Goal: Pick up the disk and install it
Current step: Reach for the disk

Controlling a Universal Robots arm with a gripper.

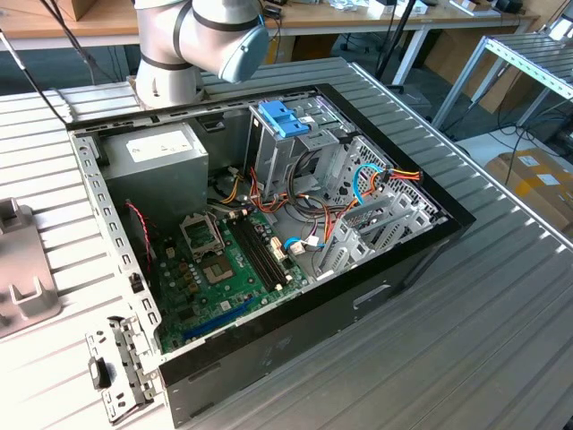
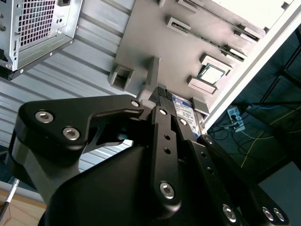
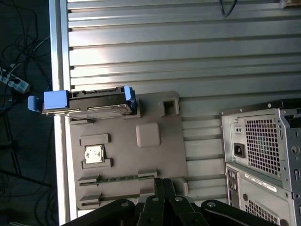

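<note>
Well, the disk [image 3: 87,104] stands on its edge in the grey holder plate [image 3: 155,160], apart from the gripper [image 3: 163,181], whose jaws look pressed together on nothing. I think they should part first, then grasp its metal sides squarely, not the blue clips [image 3: 55,100]

Lit evenly from above in the exterior view, soft sheen on the ribbed tabletop [image 1: 501,296], shade deep inside the open computer case [image 1: 295,340]. Brighter glare along the slats in the first wrist view; dim past the tabletop's edge in both wrist views.
</note>
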